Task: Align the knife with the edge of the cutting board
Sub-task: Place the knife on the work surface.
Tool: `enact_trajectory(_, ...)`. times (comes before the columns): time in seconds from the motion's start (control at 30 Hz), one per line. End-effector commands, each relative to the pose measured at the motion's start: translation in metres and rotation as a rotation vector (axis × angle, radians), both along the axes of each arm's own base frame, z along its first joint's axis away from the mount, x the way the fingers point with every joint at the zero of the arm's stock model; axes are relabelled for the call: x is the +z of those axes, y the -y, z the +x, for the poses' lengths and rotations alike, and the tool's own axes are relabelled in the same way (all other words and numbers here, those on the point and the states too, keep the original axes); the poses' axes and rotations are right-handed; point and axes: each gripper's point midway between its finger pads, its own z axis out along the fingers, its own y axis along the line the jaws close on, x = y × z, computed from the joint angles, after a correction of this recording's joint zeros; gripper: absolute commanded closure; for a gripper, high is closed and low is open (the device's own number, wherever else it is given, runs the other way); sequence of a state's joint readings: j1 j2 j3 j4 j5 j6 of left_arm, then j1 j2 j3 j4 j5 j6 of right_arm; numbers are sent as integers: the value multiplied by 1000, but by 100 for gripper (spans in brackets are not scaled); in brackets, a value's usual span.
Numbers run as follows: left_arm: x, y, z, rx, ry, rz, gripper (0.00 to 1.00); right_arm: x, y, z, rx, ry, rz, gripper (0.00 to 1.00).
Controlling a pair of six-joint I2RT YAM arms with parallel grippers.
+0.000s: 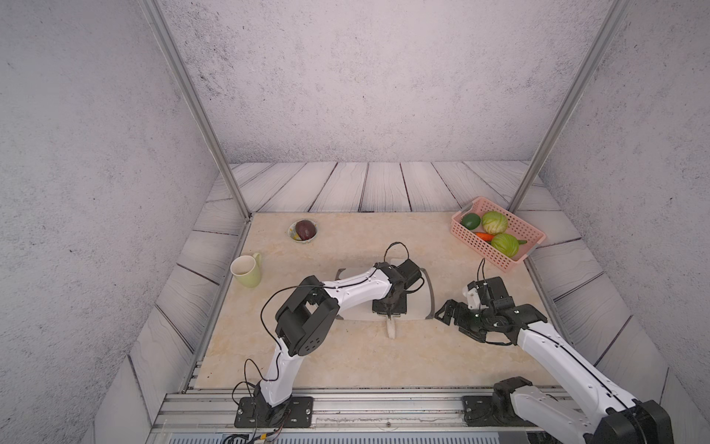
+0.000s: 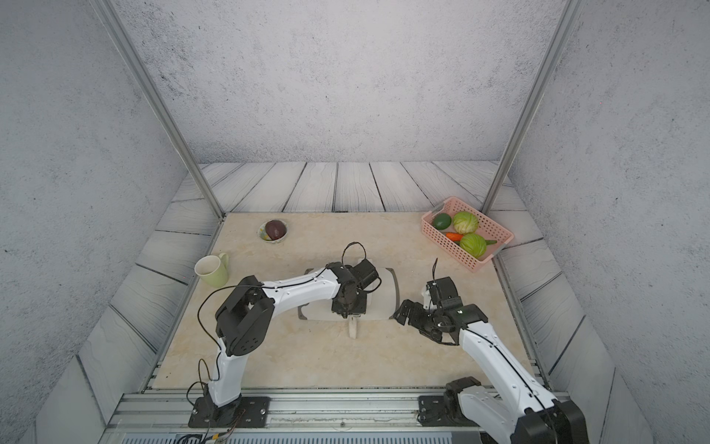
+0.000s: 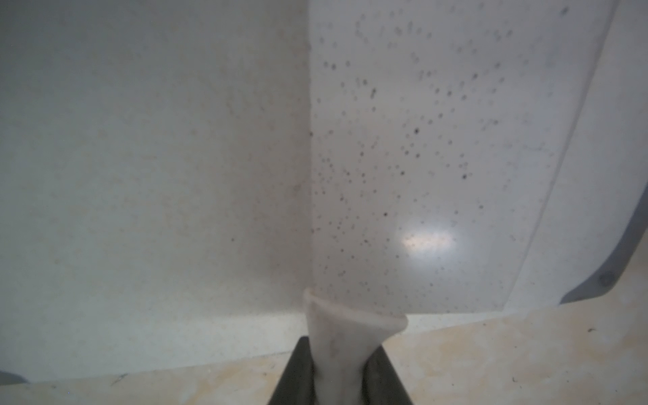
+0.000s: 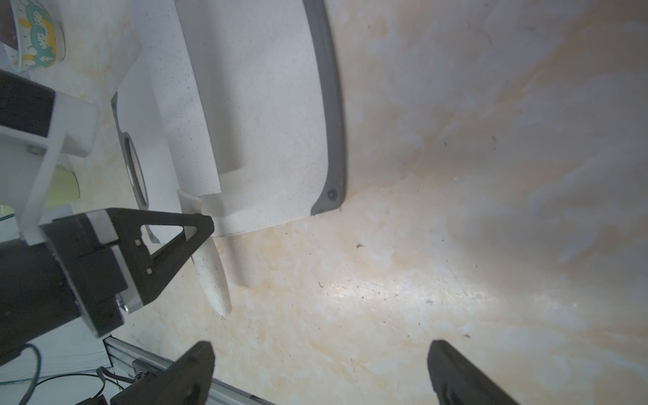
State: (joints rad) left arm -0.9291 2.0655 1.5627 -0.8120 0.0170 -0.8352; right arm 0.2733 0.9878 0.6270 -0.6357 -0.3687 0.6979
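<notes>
Gripping the knife [image 4: 191, 105] by its pale handle just behind the blade, the left gripper [image 3: 336, 350] has its dark fingers [image 3: 382, 371] pressed against both sides of the handle. The speckled off-white blade reaches across the cutting board [image 4: 273, 122] and throws a shadow on it; whether it touches the board is unclear. The handle end sticks out past the board's near long edge, over the marbled table [image 1: 307, 346]. The right gripper [image 4: 319, 350] hovers just beside the board's dark grey end trim, its jaws spread wide and holding nothing. Farther off in a top view stand a green mug [image 1: 248, 271], a small bowl [image 1: 292, 234] holding a dark purple fruit, and a pink basket [image 1: 480, 246] of vegetables.
</notes>
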Motion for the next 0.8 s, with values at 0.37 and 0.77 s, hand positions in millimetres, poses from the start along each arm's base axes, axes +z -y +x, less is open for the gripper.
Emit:
enact_trajectory(0.37,4,9,0,-12,-3,-24,62,-4,2,-5,-8,-8,2,1)
enact_trajectory(0.77,37,16,7,-23,55,-86,18,1,5,-5,-8,1,-21,1)
